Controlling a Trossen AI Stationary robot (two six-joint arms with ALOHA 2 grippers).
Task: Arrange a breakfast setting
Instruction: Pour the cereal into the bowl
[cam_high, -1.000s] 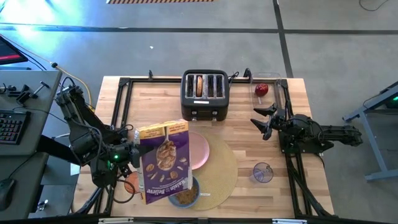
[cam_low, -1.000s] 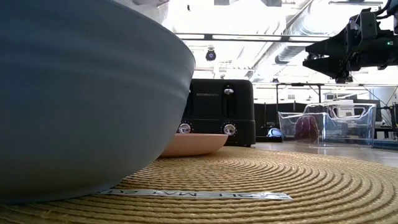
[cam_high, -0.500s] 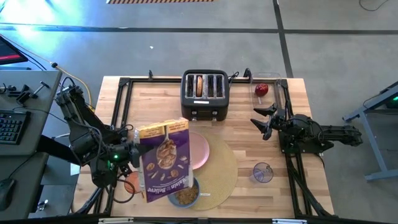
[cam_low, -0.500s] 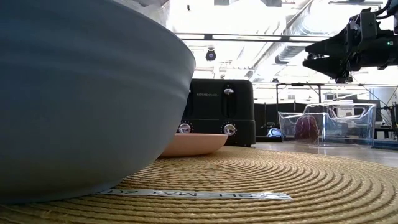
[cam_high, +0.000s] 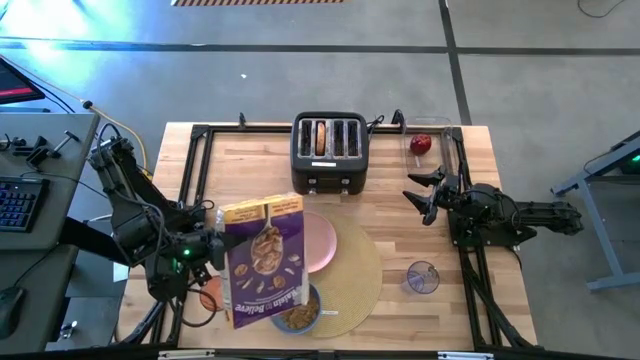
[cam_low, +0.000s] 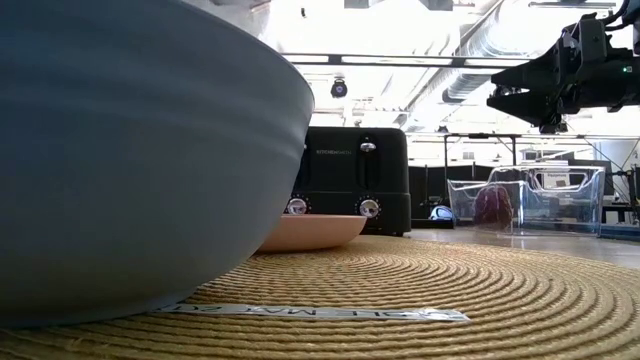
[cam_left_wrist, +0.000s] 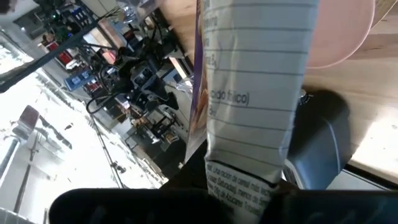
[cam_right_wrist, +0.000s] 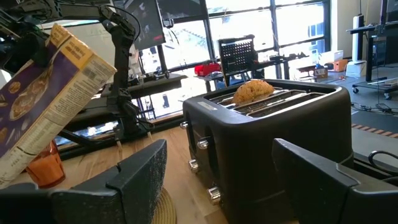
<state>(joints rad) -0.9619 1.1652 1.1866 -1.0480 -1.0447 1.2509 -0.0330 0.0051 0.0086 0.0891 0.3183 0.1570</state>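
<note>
Tilting cereal box (cam_high: 262, 260) over bowl (cam_high: 297, 313)

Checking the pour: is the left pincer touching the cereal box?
Touching. The left wrist view shows the cereal box clamped in the left pincer, tilted over the blue bowl in the high view.

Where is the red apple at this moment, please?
In the high view, the red apple sits in a clear container at the table's far right corner, right of the black four-slot toaster, beyond the right gripper.
</note>
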